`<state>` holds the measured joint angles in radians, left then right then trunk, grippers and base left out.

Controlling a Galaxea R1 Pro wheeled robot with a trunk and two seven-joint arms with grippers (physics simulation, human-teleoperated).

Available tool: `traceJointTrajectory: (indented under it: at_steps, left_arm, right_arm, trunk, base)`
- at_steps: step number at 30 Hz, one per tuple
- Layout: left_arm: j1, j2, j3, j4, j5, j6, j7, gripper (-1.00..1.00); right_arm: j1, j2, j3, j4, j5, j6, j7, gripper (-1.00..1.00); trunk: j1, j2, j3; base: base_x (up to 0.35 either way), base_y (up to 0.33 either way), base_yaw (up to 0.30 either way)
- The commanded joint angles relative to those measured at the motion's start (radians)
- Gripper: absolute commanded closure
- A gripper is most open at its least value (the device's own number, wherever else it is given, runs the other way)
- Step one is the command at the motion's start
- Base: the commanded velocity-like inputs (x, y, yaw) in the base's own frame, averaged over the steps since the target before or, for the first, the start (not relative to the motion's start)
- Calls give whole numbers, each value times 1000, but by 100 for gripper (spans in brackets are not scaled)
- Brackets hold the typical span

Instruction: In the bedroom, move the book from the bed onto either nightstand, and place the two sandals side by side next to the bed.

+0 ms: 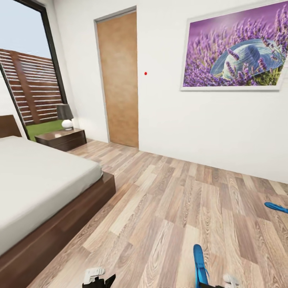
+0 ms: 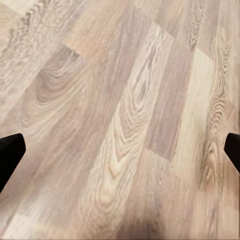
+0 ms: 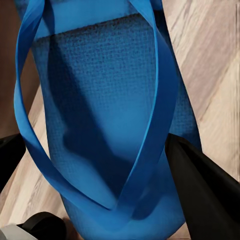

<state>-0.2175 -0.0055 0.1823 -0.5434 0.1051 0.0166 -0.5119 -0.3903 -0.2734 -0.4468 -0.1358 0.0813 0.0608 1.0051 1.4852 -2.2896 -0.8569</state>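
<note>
**One sandal in hand, its mate across the floor**

Bedroom walls run white behind a plain wooden door (image 1: pixel 118 80) and a framed lavender picture (image 1: pixel 234 50), with a tall window (image 1: pixel 28 76) beyond the headboard. Wood-plank floor (image 1: pixel 168 208) covers much of the lower head view. Along the robot's left lies the bed (image 1: pixel 40 180), off-white mattress on a dark brown frame, its visible top bare; no book can be made out on the part in view. Past its far corner stands the nightstand (image 1: pixel 62 139), carrying a lamp (image 1: pixel 65 116) with a dark shade.

Judging by this, the sandal step is in hand. The right gripper (image 1: pixel 214 285) sits at the lower edge of the head view with a blue sandal (image 1: pixel 199 264) rising from it; the right wrist view has the sole (image 3: pixel 107 115) and thong straps lying between the dark fingers (image 3: pixel 200 185), so the jaws look closed on it, toe end inside the grip. The second sandal (image 1: pixel 276 207) rests on the planks to the robot's right, well apart from the bed and from the held one.

The left gripper (image 2: pixel 120 150) hangs over bare floor, its fingertips wide apart and holding nothing.

Next, the held sandal probably needs carrying to the floor just beside the bed frame and setting flat, leaving room alongside for its mate.
</note>
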Motion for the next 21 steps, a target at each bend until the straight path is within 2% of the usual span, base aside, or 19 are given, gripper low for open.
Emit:
traceJointTrajectory:
  at_steps: [1, 21]
  left_arm:
    - [0, -1, 5, 0, 4, 2, -7, -100]
    - [0, -1, 5, 0, 4, 2, -7, -100]
  right_arm:
    - [-1, 0, -10, -1, 8, 7, 4, 100]
    - [-1, 0, -10, -1, 8, 7, 4, 100]
  trunk:
    - [0, 0, -1]
    - [0, 0, -1]
  base:
    - [0, 0, -300]
    - [0, 0, -300]
